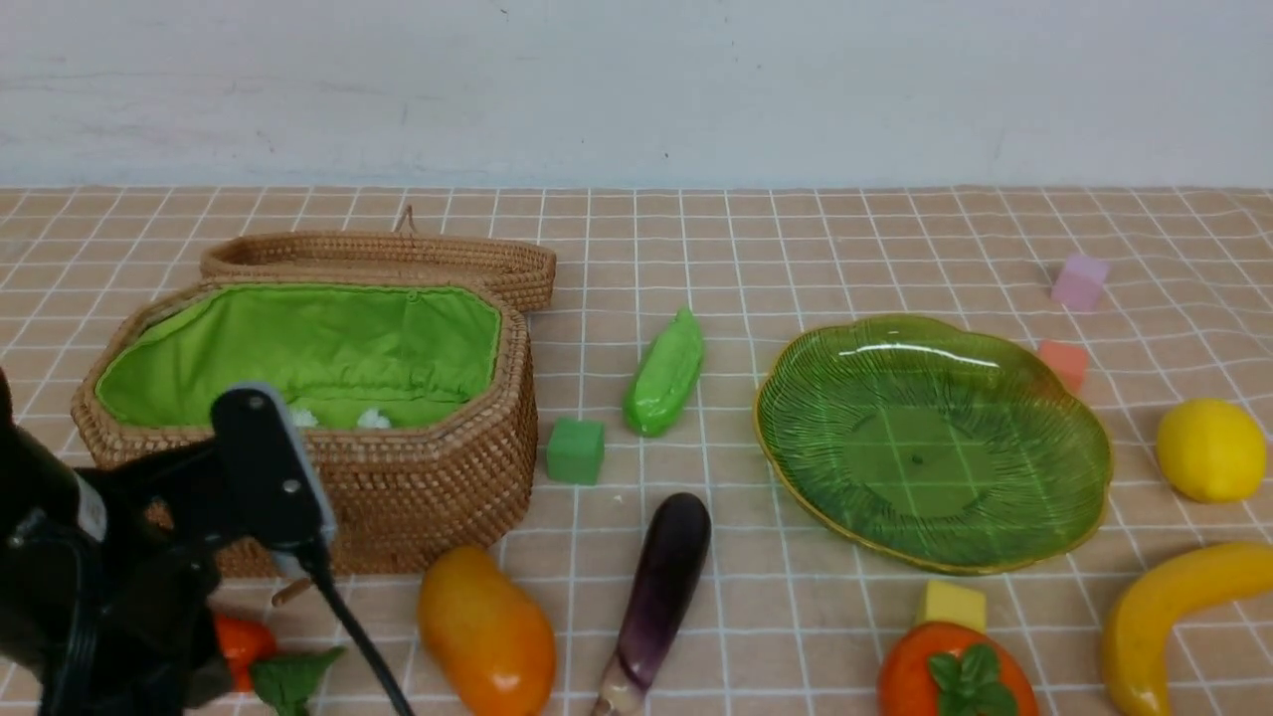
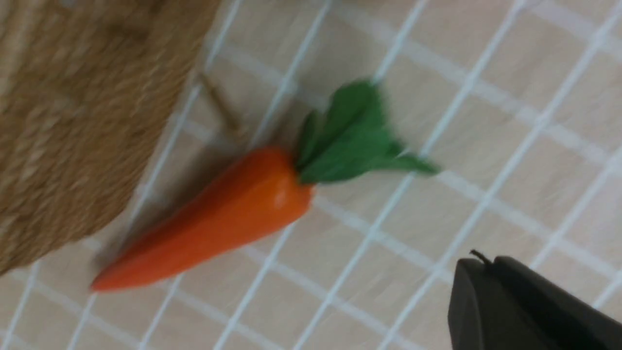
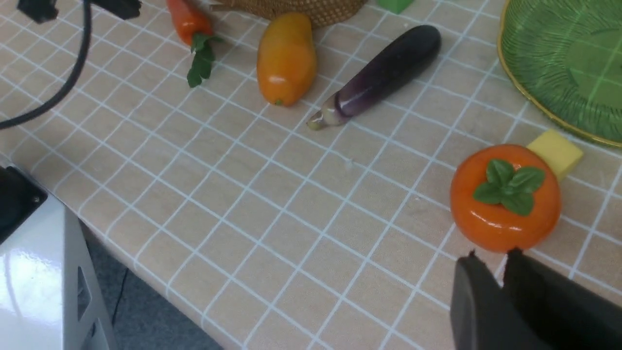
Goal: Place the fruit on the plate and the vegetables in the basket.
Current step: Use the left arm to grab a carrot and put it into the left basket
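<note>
Your left arm [image 1: 119, 557] sits low at the near left corner of the table [image 1: 756, 249], right in front of the basket [image 1: 418, 467]. The left hand [image 2: 492, 262] shows its fingers pressed together with nothing between them. It hangs over the red-orange carrot [image 2: 214, 218], which lies flat on the table just beside the basket's wicker wall, green stem pointing away from it.

The basket's lid [image 1: 398, 254] lies back behind it, and the green lining is in plain sight. The pea pod [image 1: 664, 373] rests between basket and plate [image 1: 935, 447], with a green cube [image 1: 575, 449] just beside its near end. Closer to you, the mango [image 1: 485, 631] and the eggplant [image 1: 661, 587] lie side by side, apart from each other.

Over on your right, the lemon [image 1: 1210, 449] and the banana [image 1: 1164, 607] sit off the plate's right side. The persimmon [image 1: 955, 681] stands at the plate's near edge, a yellow cube [image 1: 952, 604] just behind it.

Your right hand [image 3: 503, 255] is drawn nearly closed, gripping nothing, its tips high above the table.
</note>
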You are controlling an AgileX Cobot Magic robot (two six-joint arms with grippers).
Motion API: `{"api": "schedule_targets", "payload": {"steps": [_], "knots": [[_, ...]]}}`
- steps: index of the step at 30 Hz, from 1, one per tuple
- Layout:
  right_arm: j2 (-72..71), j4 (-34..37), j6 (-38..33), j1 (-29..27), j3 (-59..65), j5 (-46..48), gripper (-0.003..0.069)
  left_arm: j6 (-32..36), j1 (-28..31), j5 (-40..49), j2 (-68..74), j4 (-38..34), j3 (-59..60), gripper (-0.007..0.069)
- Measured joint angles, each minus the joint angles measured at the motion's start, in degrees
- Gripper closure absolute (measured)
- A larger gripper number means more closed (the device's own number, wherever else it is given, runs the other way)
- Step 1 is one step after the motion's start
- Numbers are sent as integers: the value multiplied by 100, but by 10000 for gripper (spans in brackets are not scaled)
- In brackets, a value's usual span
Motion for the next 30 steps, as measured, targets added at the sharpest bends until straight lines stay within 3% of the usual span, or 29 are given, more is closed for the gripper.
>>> {"api": "schedule_targets", "payload": {"steps": [2,4,6,8,13,18,22,25,30], "knots": [[0,0,-6,34,-5,-1,551,166,177,-185,56,12,23,543],[0,18,-12,120,-4,14,551,719,429,-619,278,-22,91,439],[0,25,-16,160,-4,14,550,1075,469,-757,423,-8,136,381],[0,37,-21,207,-4,14,550,1665,476,-928,733,51,199,269],[0,41,-33,215,-4,38,547,2619,480,-1620,1337,180,232,134],[0,41,-33,215,-4,67,543,2810,482,-1968,1953,660,232,125],[0,47,-33,215,-4,81,540,2818,487,-2120,2376,1352,232,188],[0,65,-33,215,-4,81,539,2818,487,-2084,2428,1431,226,260],[0,86,-33,215,-4,81,538,2539,450,-1861,2335,1340,215,258]]}}
